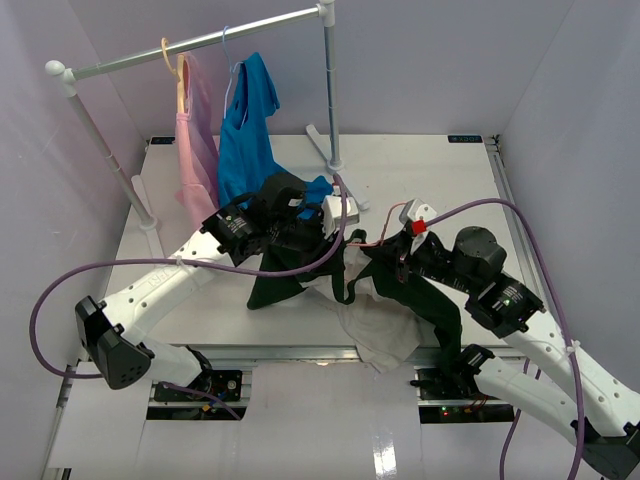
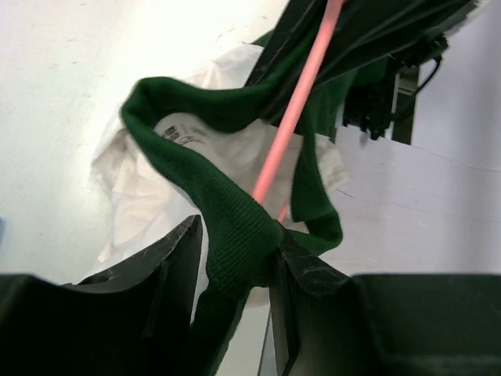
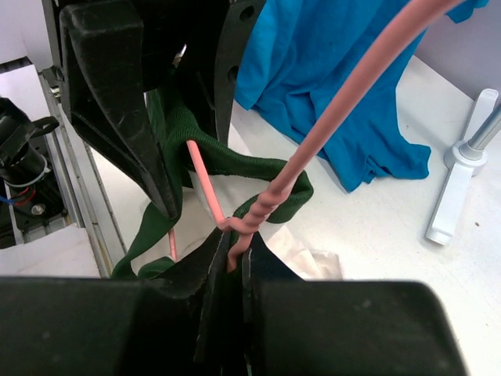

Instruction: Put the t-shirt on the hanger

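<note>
While right fingers (image 3: 196,270) pinch hanger (image 3: 266,205), left fingers (image 2: 168,266) grip t-shirt (image 2: 227,227).

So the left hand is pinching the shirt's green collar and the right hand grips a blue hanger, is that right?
Not quite. The hanger in the right hand is pink, not blue; the right wrist view shows it. The left hand does pinch the shirt's green collar.
</note>
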